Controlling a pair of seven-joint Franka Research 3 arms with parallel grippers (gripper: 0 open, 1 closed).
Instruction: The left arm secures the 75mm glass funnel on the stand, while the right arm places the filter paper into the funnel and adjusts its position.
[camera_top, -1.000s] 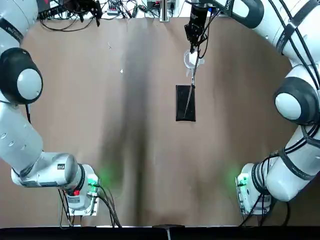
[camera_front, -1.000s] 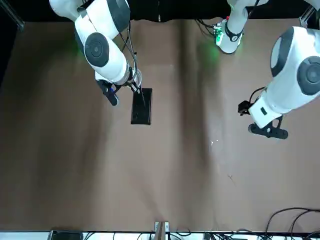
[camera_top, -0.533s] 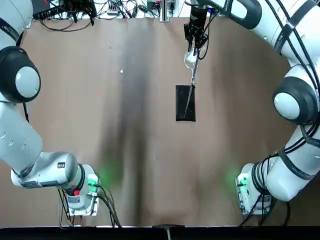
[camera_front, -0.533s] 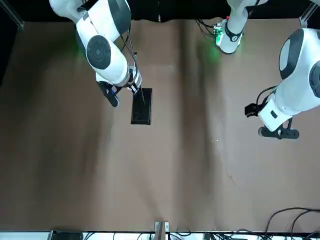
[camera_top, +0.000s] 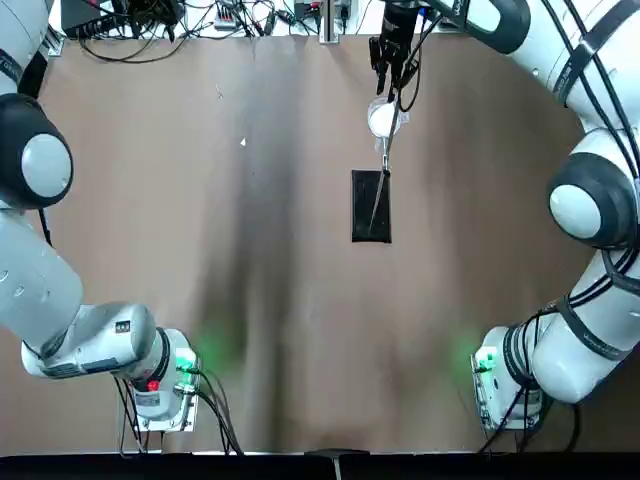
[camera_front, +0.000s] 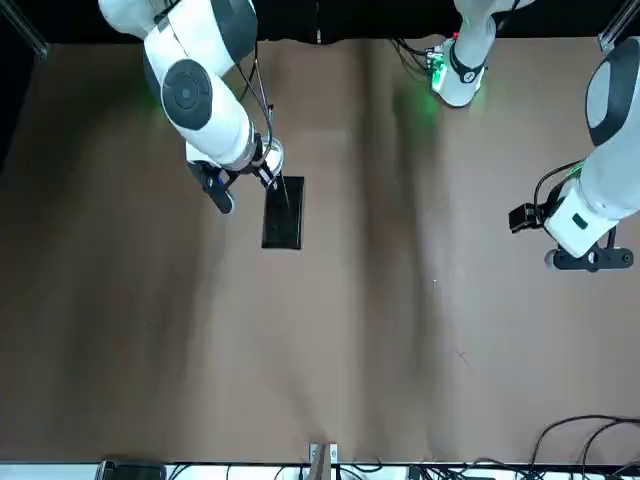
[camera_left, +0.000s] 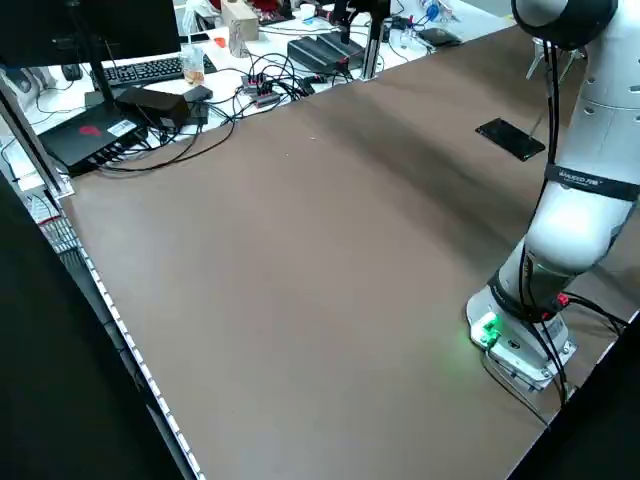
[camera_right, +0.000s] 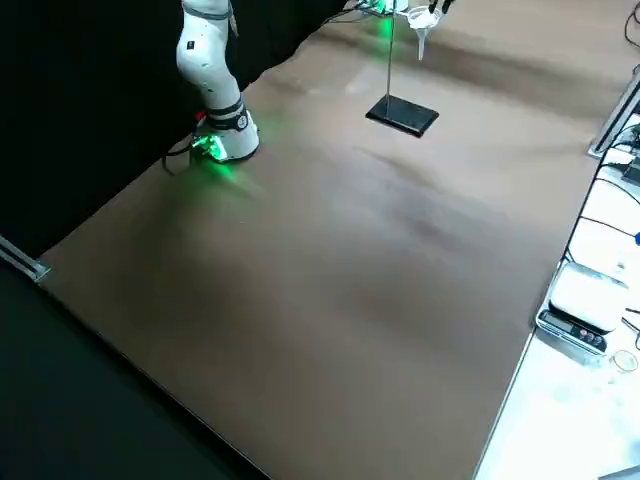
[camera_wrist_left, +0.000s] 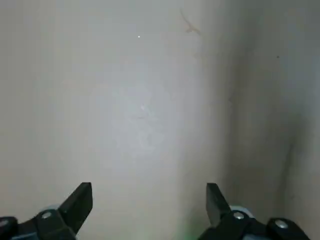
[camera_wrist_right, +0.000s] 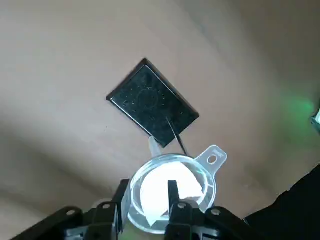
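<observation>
From left to right across the table, my left gripper (camera_wrist_left: 149, 186) hangs over the far left part of the tabletop (camera_top: 150, 220), its fingers wide apart with nothing between them, so it is not steadying the funnel. Well to its right, a flat black base (camera_wrist_right: 150, 102) holds up a thin metal rod (camera_right: 390, 60). The clear funnel (camera_wrist_right: 212, 194) sits upright beside the rod, stem down, presumably so liquid can drain. The white filter paper (camera_wrist_right: 154, 197) lies inside the funnel. My right gripper (camera_wrist_right: 148, 183) is at the funnel's rim, fingers apart, likely placed there to adjust the paper; I cannot tell whether they touch it.
</observation>
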